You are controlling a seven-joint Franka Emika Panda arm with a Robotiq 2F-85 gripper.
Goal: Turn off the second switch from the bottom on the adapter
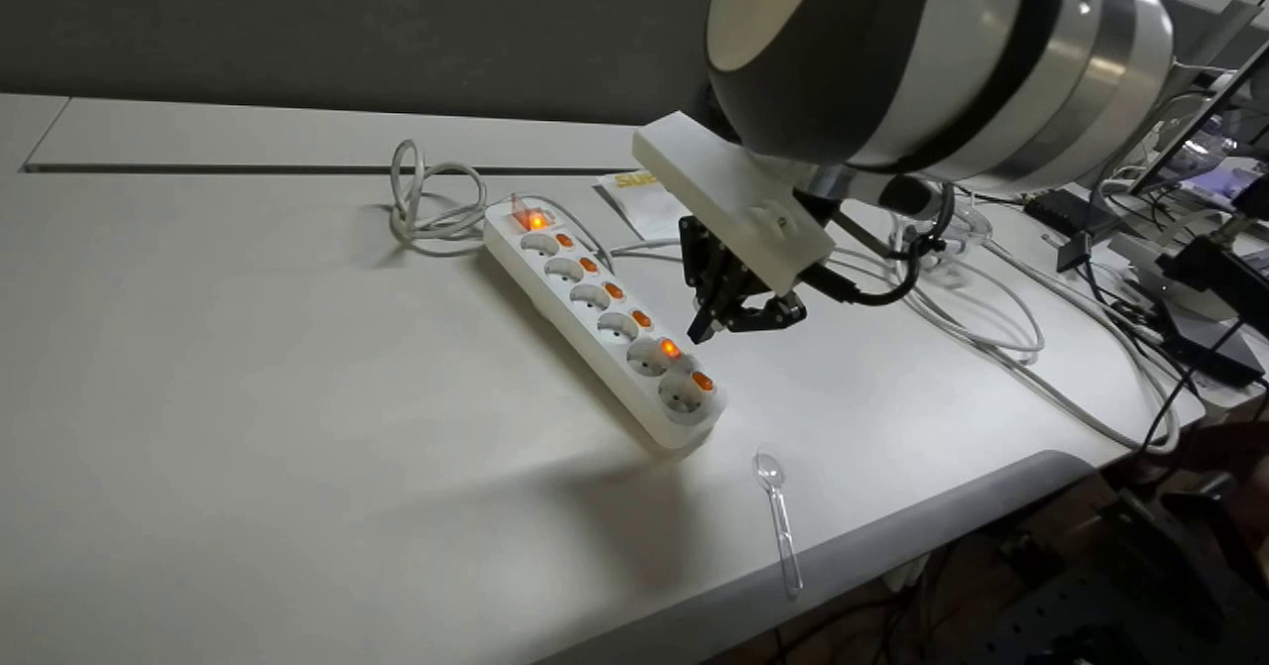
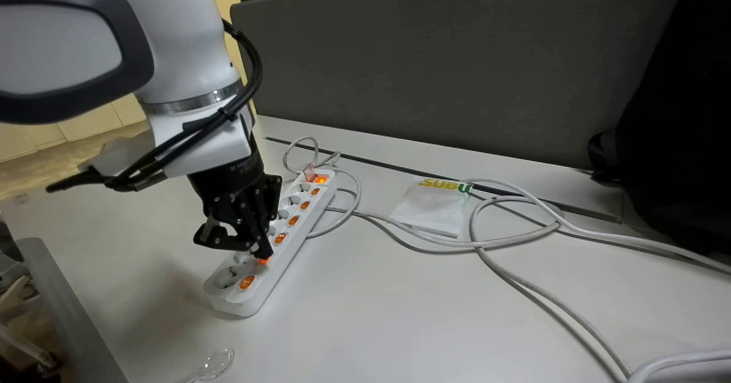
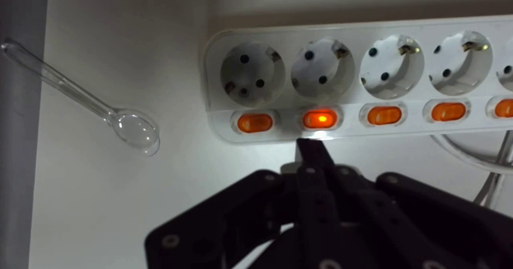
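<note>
The adapter is a long white power strip, seen in both exterior views (image 1: 604, 310) (image 2: 292, 246) and in the wrist view (image 3: 352, 128). The second switch from the bottom glows bright orange-red, lit, in the wrist view (image 3: 320, 118) and in both exterior views (image 1: 670, 348) (image 2: 263, 260). Its neighbours in the row are unlit. My gripper is shut and empty, its fingertips together, in the wrist view (image 3: 314, 144) and both exterior views (image 1: 702, 330) (image 2: 262, 250). The fingertips hover close beside and slightly above the lit switch, seemingly not touching it.
A clear plastic spoon (image 1: 778, 506) lies near the table's front edge, off the strip's cord-free end. A lit red main switch (image 1: 536, 220) sits at the strip's cord end. Loose white cables (image 2: 514, 240) and a white Subway packet (image 2: 431, 206) lie on the table (image 1: 248, 397).
</note>
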